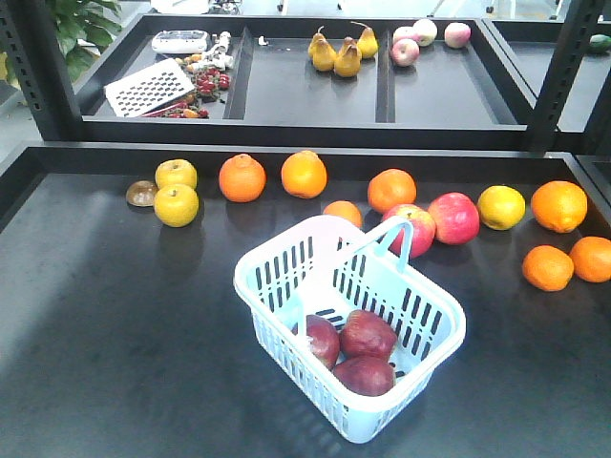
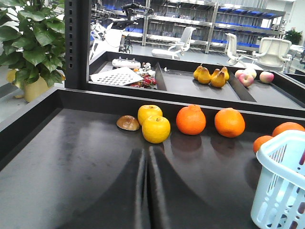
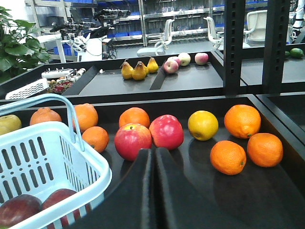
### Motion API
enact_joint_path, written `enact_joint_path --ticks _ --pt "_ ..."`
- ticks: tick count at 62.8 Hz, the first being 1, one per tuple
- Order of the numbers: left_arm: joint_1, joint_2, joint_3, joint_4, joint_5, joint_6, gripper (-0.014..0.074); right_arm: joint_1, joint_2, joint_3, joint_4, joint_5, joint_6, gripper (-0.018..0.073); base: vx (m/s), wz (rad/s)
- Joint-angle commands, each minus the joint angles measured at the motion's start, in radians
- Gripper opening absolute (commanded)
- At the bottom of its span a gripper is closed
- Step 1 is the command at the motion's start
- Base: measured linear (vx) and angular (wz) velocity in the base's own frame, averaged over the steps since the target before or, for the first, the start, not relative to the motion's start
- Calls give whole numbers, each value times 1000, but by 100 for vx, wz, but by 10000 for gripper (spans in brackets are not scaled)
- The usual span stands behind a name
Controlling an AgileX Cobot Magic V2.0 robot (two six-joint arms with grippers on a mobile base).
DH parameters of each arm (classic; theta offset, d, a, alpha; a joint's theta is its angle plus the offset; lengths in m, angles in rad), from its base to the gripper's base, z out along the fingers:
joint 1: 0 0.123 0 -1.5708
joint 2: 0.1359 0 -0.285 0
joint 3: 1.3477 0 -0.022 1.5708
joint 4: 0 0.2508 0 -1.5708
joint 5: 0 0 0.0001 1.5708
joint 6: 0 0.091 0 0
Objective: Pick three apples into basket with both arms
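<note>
So we see all 3 apples lying touching inside the basket, at its near end. Left gripper & right gripper: fingers pressed together, nothing held, both hovering over the dark table beside the basket.

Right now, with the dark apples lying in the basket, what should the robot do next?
Probably nothing more than hold both arms back: three dark apples already sit in the basket, and the left end effector and right end effector look shut and empty.
</note>
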Motion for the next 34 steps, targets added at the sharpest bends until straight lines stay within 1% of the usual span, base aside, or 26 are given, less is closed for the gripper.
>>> enact_joint_path --ticks 1,34 --pt "2 -16 9 0 -68 1 -6 -7 -14 14 -12 -79 -4 -4 0 0" --pt "2 -16 9 0 -68 1 -6 -7 -14 14 -12 -78 -4 -4 0 0"
